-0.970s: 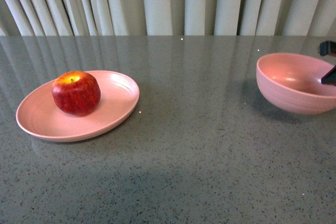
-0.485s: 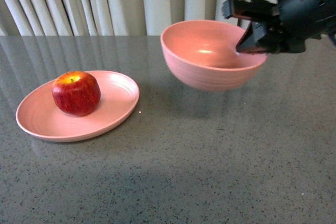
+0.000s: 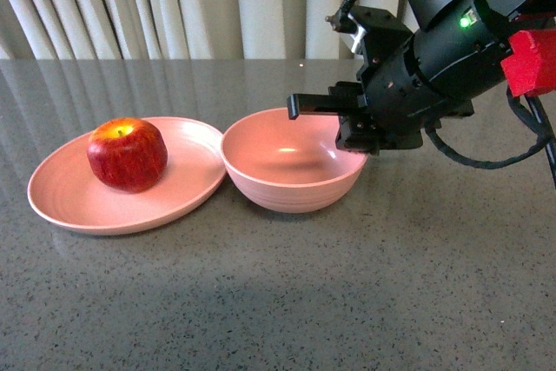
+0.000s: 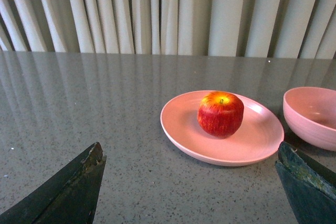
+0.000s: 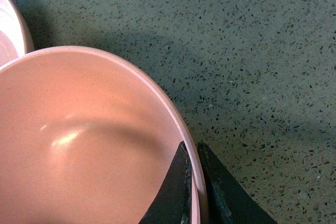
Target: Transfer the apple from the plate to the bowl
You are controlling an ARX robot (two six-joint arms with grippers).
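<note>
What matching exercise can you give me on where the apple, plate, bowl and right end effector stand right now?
Column one:
1. apple
2. plate
3. bowl
4. right end effector

Column two:
A. shut on a pink rim
B. red, resting on the flat dish
C. empty, right beside the plate
D. carrying the fruit

Pairs: 1-B, 2-D, 3-C, 4-A

There's the right arm (image 3: 452, 41) slanting down from the upper right, black wrist bent leftward, with the right gripper (image 3: 354, 139) pinched tight on the right rim of the bowl (image 3: 287, 182), one finger inside and one outside, while the left gripper (image 4: 190, 150) hangs low, its dark fingers (image 4: 68, 192) spread wide.
</note>
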